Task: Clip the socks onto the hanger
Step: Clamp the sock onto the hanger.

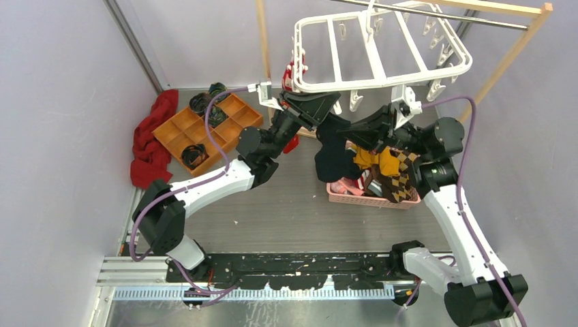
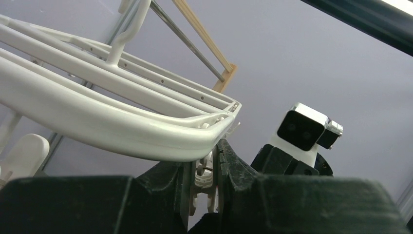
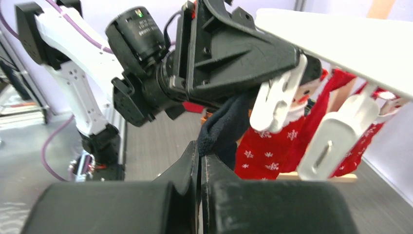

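Note:
The white hanger (image 1: 382, 51) hangs from a rod at the back. My left gripper (image 1: 332, 102) reaches under its near left corner and is shut on a dangling white clip (image 2: 213, 174), just below the frame (image 2: 122, 129). My right gripper (image 3: 200, 148) is shut on the edge of a black sock (image 3: 225, 124), which hangs over the basket (image 1: 334, 160) and rises toward the left gripper's fingers (image 3: 243, 53). I cannot tell whether the sock reaches into that clip. Mustard and argyle socks (image 1: 392, 170) lie in the pink basket (image 1: 371, 199).
Red snowflake socks (image 3: 272, 146) hang from the hanger beside more white clips (image 3: 336, 136). An orange divided tray (image 1: 178, 133) with dark rolled bundles and a red cloth (image 1: 151, 139) sit at the left. A wooden rack (image 1: 508, 58) stands behind.

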{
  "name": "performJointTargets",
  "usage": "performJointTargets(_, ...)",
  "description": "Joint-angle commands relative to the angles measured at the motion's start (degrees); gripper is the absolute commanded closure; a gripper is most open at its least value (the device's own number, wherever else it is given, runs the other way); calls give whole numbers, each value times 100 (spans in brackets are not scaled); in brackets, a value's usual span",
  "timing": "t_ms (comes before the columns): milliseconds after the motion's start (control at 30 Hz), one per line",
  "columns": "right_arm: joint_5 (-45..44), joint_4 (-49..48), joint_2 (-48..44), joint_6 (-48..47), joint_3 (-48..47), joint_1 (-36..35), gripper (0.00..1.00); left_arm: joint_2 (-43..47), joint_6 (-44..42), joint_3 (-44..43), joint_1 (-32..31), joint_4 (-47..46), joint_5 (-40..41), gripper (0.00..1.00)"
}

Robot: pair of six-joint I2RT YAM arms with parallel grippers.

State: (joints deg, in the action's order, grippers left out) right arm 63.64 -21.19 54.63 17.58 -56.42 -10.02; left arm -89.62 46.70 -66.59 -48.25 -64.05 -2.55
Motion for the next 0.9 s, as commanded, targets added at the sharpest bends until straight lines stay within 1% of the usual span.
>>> performJointTargets(0, -355, -1708, 148, 1404, -4, -359, 99, 176, 112, -191, 35, -292, 177, 100)
performJointTargets(100, -368, -2794, 155, 2111, 94, -412, 99, 104, 193, -220, 43, -395, 169, 100)
performJointTargets(200, -125, -3238, 98, 2580, -118, -416, 99, 71, 226, -248, 51, -415, 146, 100)
performJointTargets(267, 50, -3361, 10, 2703, -258, -416, 99, 44, 234, -266, 52, -422, 126, 100)
performJointTargets(367, 201, -3380, -146, 2804, -447, -455, 99, 13, 258, -276, 66, -439, 112, 100)
performJointTargets(467, 215, -3184, -247, 2784, -559, -664, 99, -37, 293, -301, 70, -458, 99, 100)
performJointTargets(533, 54, -2848, -229, 2615, -516, -855, 99, -62, 320, -324, 70, -474, 67, 100)
performJointTargets(600, -204, -2749, -90, 2599, -365, -993, 99, -93, 358, -335, 70, -486, 34, 100)
performJointTargets(667, -477, -2720, 98, 2682, -244, -1046, 99, -94, 374, -337, 66, -494, 11, 100)
performJointTargets(767, -651, -2598, 280, 2693, -194, -1098, 99, -90, 375, -329, 70, -498, -8, 100)
performJointTargets(867, -878, -2219, 402, 2472, -141, -1095, 99, -97, 371, -329, 70, -534, -7, 100)
